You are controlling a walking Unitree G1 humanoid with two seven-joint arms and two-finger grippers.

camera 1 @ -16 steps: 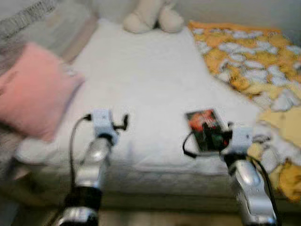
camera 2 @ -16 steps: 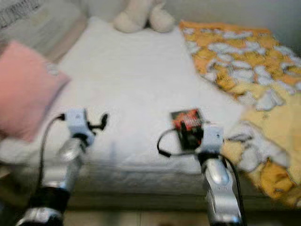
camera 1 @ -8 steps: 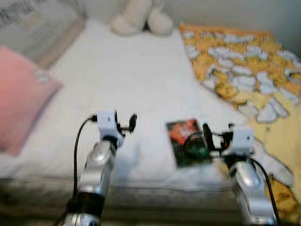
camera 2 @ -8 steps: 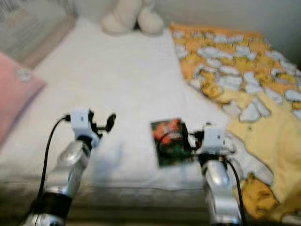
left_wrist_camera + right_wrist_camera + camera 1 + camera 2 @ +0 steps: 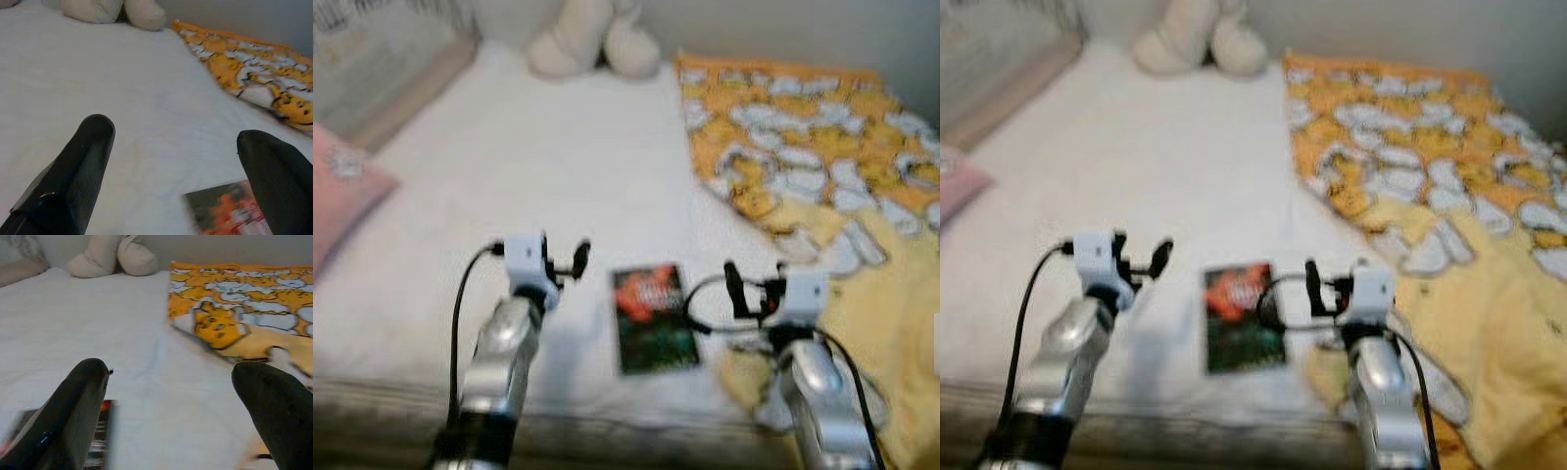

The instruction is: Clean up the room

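Bed (image 5: 538,157): white sheet, head views blurred. Near edge partly cut off at the bottom of the head views.

Book (image 5: 651,317): flat on the sheet near the bed's near edge, between the two pincers. Dark cover with an orange-red patch at its far end. Long axis runs near to far, slightly tilted. Any cover writing is too blurred to read. In the wrist views it is cut off by the frame edge and partly behind a finger.

Left pincer (image 5: 183,161): hovers over the sheet just left of the book, fingers spread wide, holding nothing.

Right pincer (image 5: 176,401): hovers just right of the book, at the blanket's edge, fingers spread wide, holding nothing.

Blanket (image 5: 822,166): orange and yellow with white patches, covers the bed's right side, rumpled towards the near right. Pattern shows orange cartoon animals outlined in black.

Plush toy (image 5: 592,44): cream, at the far end of the bed; upper part cut off by the frame.

Pillow (image 5: 337,196): pink, far left, largely cut off.
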